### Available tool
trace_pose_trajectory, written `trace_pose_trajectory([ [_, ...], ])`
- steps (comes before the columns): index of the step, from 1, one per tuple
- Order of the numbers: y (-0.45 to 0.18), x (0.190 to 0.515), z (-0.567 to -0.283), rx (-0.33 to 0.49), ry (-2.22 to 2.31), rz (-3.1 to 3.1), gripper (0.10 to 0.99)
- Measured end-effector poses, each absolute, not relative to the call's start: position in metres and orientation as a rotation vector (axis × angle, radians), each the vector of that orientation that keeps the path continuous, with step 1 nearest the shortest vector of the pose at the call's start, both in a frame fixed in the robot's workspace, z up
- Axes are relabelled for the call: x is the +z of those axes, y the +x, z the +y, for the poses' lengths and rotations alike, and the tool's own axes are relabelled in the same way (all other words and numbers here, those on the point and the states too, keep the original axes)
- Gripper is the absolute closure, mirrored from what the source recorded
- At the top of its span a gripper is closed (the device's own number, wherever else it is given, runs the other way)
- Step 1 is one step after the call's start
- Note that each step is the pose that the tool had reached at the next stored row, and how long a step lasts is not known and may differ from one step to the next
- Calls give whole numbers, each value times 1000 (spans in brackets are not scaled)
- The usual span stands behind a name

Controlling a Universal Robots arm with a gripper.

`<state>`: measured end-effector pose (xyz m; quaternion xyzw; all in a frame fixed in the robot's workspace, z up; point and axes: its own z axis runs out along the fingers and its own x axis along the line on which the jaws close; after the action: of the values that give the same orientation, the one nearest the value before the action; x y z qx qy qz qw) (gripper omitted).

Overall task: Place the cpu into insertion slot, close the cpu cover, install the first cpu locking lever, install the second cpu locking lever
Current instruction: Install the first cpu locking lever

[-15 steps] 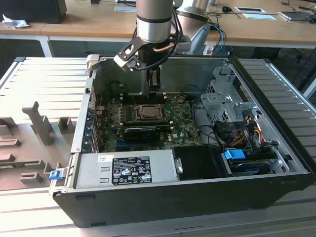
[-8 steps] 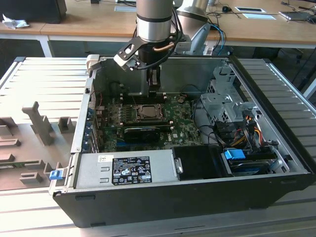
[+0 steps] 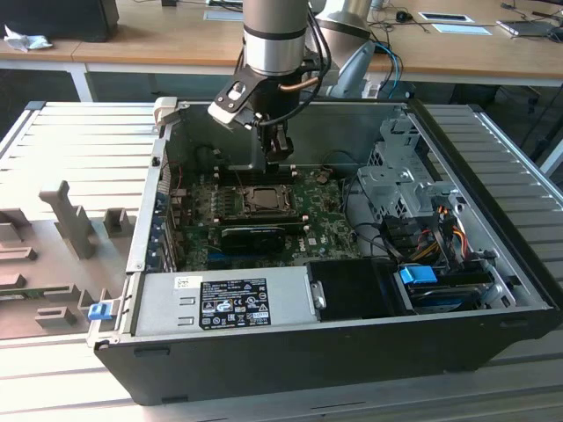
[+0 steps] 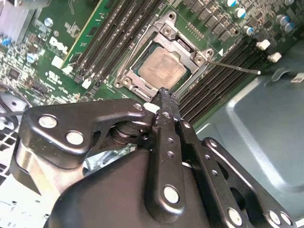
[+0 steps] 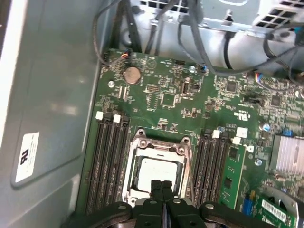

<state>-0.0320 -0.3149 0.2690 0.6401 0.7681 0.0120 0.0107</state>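
First wrist view: tool (image 5: 161,185), tips together, hides part of the cpu cover (image 5: 130,166).

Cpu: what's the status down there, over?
Gripper shut, empty, tips at cpu cover edge. Cpu seated under it. One lever rod sticking out sideways.

Your arm (image 3: 274,35) wears a silver-grey cylindrical sleeve, ringed by a dark band, with a black collar below it. Black cables (image 3: 327,48) loop down its side, and a copper-coloured tube (image 3: 296,85) curves beneath the collar. A small pale camera block (image 3: 230,100) with a dark face is fixed at the wrist. In the second wrist view your gripper (image 4: 166,96) is mostly matte black: flat, rounded linkage bars joined by round silver pins (image 4: 75,137), and narrow fingers (image 4: 164,142) dotted with a row of small holes.
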Motion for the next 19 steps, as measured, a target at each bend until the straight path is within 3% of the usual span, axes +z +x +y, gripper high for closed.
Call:
trace_pose_trajectory([
  [19,-32,269,-315,41,1683,2631,980],
])
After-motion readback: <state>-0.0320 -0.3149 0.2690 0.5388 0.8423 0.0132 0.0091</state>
